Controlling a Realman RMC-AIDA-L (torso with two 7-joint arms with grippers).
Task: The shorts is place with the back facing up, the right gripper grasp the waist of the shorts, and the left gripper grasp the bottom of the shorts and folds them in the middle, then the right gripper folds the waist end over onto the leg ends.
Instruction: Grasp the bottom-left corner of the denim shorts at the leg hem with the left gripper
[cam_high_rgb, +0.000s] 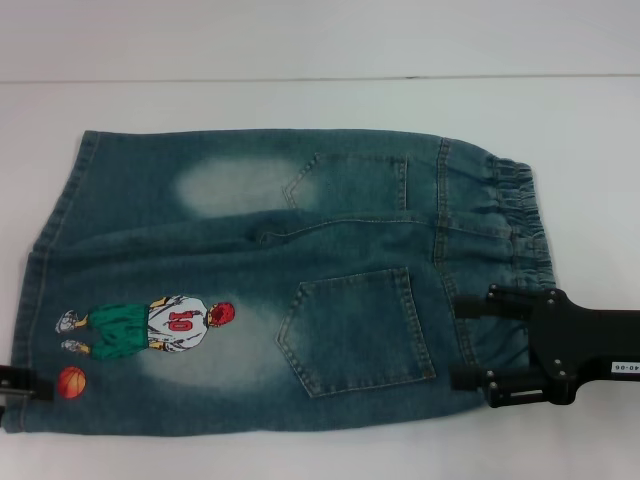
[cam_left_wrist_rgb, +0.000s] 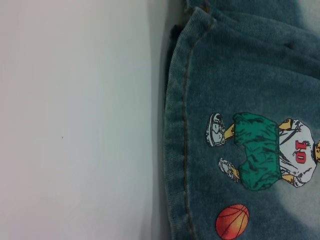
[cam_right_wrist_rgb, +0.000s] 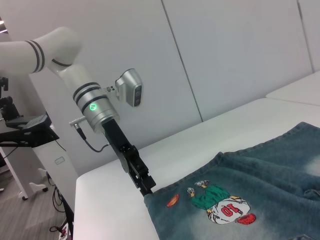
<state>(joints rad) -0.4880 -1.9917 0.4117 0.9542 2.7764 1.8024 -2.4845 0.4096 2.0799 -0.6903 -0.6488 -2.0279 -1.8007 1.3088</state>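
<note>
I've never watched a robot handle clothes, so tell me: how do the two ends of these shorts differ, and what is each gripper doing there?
The waist is gathered into ruffles; the bottom of the shorts is a flat hem with pale stitching. The right gripper shows open, its fingers over the denim just inside the waist; the left gripper touches the hem corner near the basketball print. Both ends lie flat on the white table.
</note>
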